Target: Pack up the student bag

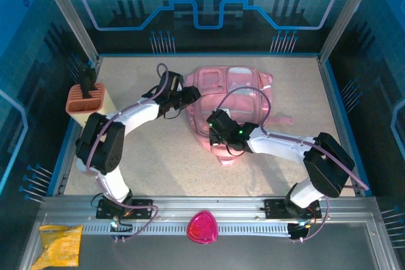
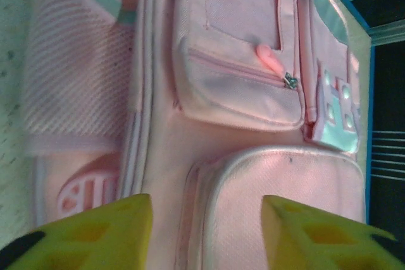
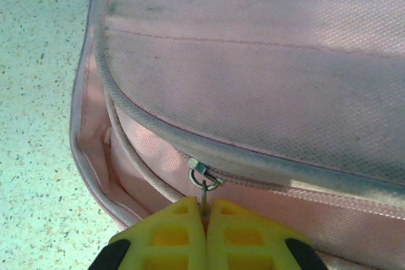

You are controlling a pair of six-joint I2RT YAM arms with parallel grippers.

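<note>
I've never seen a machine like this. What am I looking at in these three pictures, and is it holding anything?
Two robot arms are bolted at the near edge of a table, each ending in a yellow two-finger claw. The wide picture looks down from above; the other two come from cameras on the wrists. On the table lies a pink student bag, with a tan holder at its left. A magenta object and a yellow packet sit on the front ledge. The left gripper hangs open over the bag's pockets, holding nothing. The right gripper is pinched shut on a zipper pull.
</note>
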